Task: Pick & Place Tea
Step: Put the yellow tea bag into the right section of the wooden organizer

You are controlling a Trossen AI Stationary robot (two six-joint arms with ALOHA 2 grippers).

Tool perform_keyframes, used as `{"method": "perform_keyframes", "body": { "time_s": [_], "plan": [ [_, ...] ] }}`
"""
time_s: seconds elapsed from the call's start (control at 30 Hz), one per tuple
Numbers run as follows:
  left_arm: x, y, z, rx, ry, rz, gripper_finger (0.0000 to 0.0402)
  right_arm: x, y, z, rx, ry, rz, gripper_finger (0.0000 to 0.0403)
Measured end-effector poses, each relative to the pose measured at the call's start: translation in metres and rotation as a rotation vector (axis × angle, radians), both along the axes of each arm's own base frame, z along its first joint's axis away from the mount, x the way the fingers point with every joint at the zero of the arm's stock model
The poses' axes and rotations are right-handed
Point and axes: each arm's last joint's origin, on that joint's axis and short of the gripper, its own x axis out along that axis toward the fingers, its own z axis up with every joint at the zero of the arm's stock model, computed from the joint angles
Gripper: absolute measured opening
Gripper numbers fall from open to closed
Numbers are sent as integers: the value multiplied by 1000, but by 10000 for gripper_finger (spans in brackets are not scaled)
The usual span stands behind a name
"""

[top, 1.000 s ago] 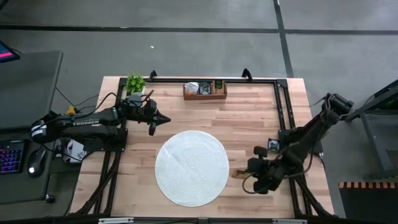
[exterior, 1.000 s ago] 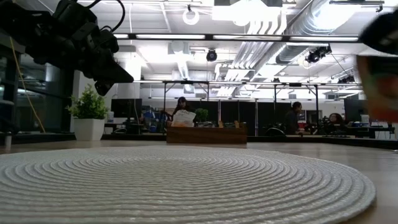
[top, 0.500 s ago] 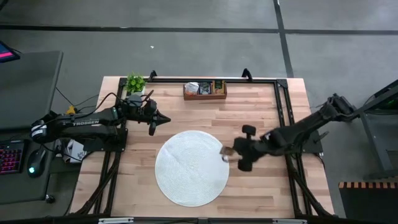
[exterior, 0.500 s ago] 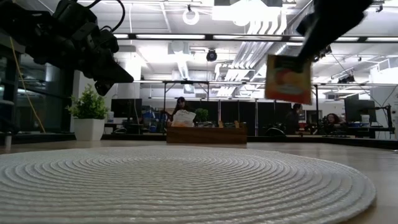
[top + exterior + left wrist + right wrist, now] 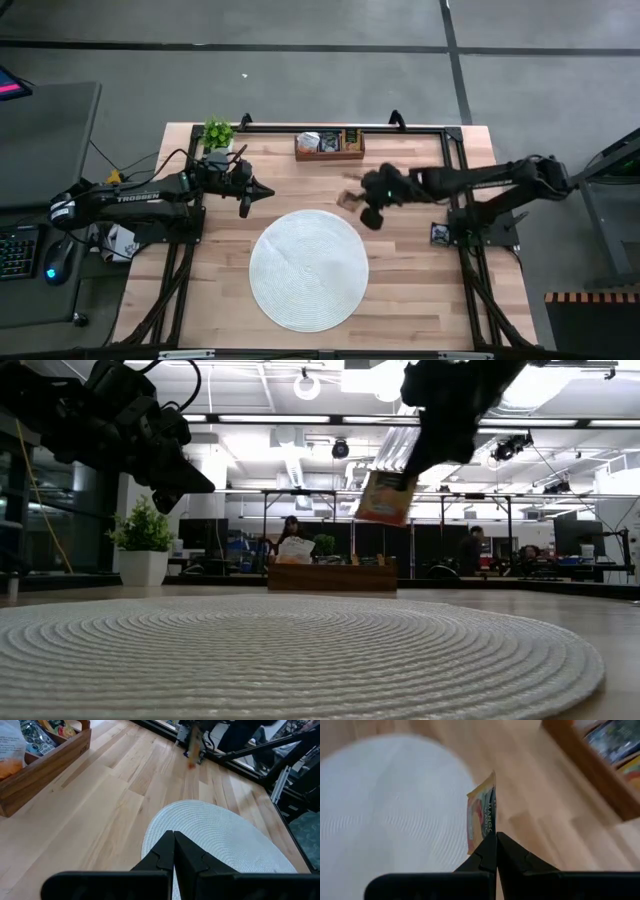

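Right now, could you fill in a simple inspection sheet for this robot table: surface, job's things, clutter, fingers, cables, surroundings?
Surface: pale wooden table with a big round white woven mat, nothing on the mat.
Job's things: one red-orange and yellow tea sachet held in the air between mat and brown wooden tray; more sachets in the tray; one dark sachet at the table's right edge.
Clutter: small potted green plant.
Fingers: right gripper shut on the sachet; left gripper shut, empty, above the table's left part.
Cables: yellow cable by the left arm.
Surroundings: grey floor; keyboard and mouse at left; people at desks behind.
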Motion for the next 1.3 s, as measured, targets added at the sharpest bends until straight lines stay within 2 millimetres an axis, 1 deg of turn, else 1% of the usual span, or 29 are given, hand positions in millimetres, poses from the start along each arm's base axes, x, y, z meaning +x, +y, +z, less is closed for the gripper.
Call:
{"method": "perform_keyframes", "body": {
  "time_s": [0.13, 0.27, 0.57, 0.7, 0.8, 0.93, 1.07, 1.17, 1.3],
  "plan": [
    [0, 0, 0, 0, 0, 1, 0, 4, -30, 6, -19, -77, -52, 0],
    [0, 0, 0, 0, 0, 0, 0, 2, -60, 11, -51, -131, -87, 0],
    [0, 0, 0, 0, 0, 0, 0, -16, -132, 24, -202, -245, -131, 0],
    [0, 0, 0, 0, 0, 0, 0, -23, -160, 25, -240, -304, -85, 0],
    [0, 0, 0, 0, 0, 0, 0, -25, -175, 19, -239, -317, -56, 0],
    [0, 0, 0, 0, 0, 0, 0, -26, -190, 10, -250, -323, 8, 0],
    [0, 0, 0, 0, 0, 0, 0, -25, -204, 4, -261, -271, 42, 0],
    [0, 0, 0, 0, 0, 0, 0, -17, -216, 7, -278, -223, 93, 0],
    [0, 0, 0, 0, 0, 0, 0, -3, -235, 10, -271, -96, 175, 0]
  ]
}}
